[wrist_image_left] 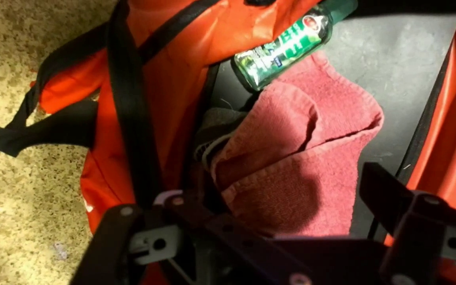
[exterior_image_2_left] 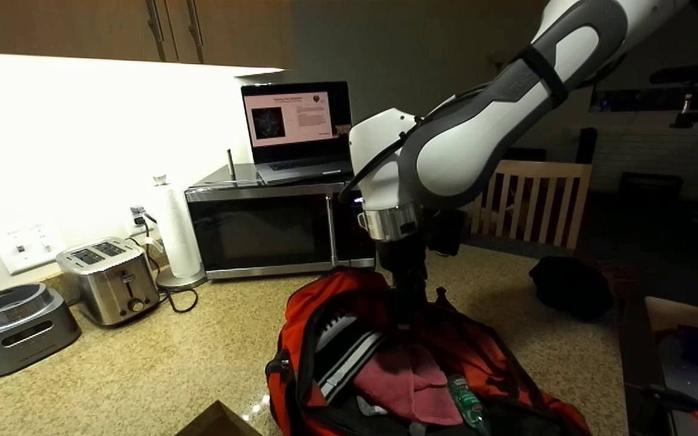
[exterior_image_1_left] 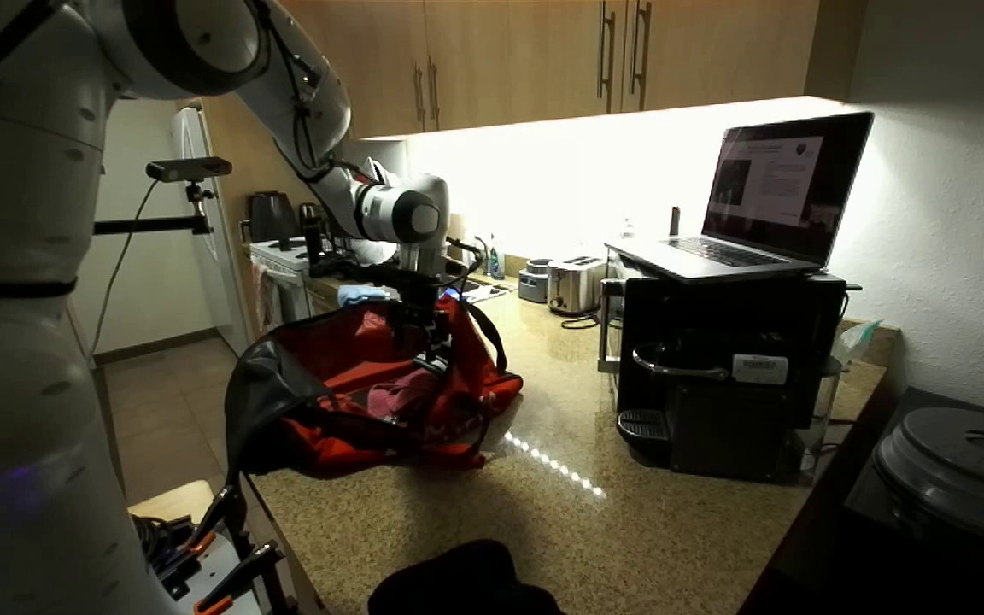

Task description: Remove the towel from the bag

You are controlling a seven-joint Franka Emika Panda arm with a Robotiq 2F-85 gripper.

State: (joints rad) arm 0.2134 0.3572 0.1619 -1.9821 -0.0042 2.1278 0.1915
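Towel (wrist_image_left: 327, 158) | corner toward bottle (wrist_image_left: 285, 49) | long axis top-to-bottom, wrist view

Pink towel (exterior_image_2_left: 409, 384), loosely folded, inside open red bag (exterior_image_2_left: 488, 357)

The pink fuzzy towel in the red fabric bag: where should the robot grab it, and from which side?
I'd pinch the folded edge across the middle of the pink cloth towel, from above with the black pincer. The fold looks raised and easy to close on, and the red fabric bag opens upward, walled on both sides. Avoid the end by the green labelled bottle.
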